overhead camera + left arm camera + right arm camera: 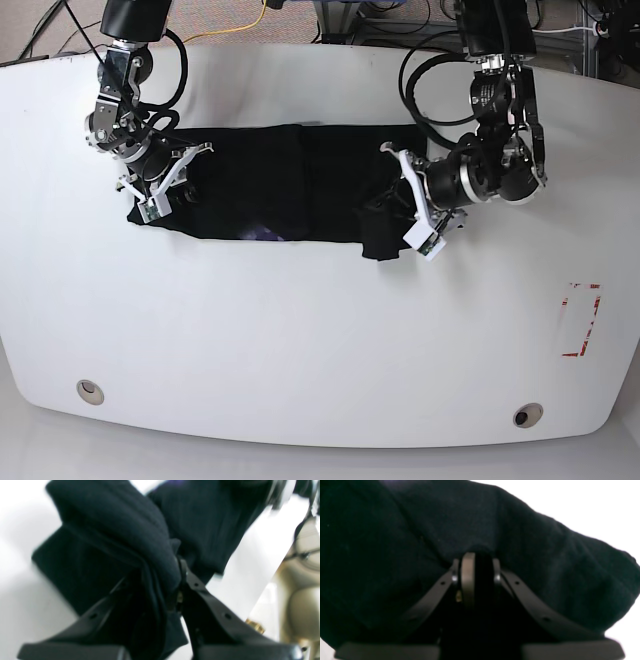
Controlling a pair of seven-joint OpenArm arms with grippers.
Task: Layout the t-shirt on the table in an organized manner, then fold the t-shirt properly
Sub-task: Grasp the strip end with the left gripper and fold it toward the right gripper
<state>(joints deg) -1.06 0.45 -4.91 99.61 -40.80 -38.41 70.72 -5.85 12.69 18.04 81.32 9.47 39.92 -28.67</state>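
Base view shows my left gripper (392, 212) and right gripper (170, 178) clamped on the t-shirt (270, 190); uneven pulling risks bunching the fold.

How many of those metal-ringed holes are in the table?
2: one hole near the front left corner, the other hole near the front right. The t-shirt could hide more.
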